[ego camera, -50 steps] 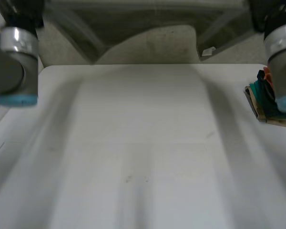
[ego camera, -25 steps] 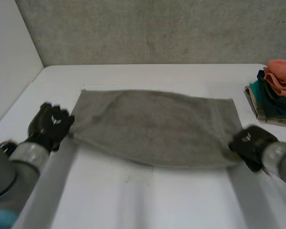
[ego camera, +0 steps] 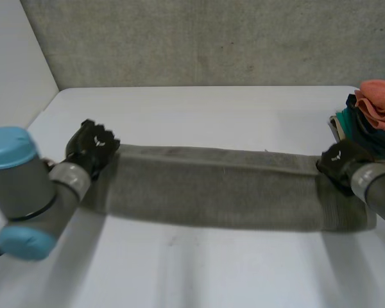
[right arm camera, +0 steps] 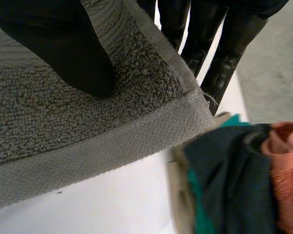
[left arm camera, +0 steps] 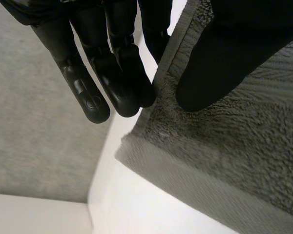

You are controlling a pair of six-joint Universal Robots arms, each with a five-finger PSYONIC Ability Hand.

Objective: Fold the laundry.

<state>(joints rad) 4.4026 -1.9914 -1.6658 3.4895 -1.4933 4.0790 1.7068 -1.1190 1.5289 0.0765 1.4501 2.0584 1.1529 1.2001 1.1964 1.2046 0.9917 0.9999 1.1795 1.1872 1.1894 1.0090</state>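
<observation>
We had the towel (ego camera: 218, 189) stretched sideways over the table (ego camera: 199, 269), its long axis running hand to hand, our left hand (ego camera: 93, 149) pinching its far left corner and our right hand (ego camera: 339, 163) its far right corner.

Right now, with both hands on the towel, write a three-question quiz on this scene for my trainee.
1. True or false: the left hand and the right hand each pinch a corner of the grey towel.
2. What colour tops the pile of folded laundry? A orange, B white, C yellow.
3. Fill in: the pile sits on the table beside the ___ hand.
Key: 1 true; 2 A; 3 right.
</observation>
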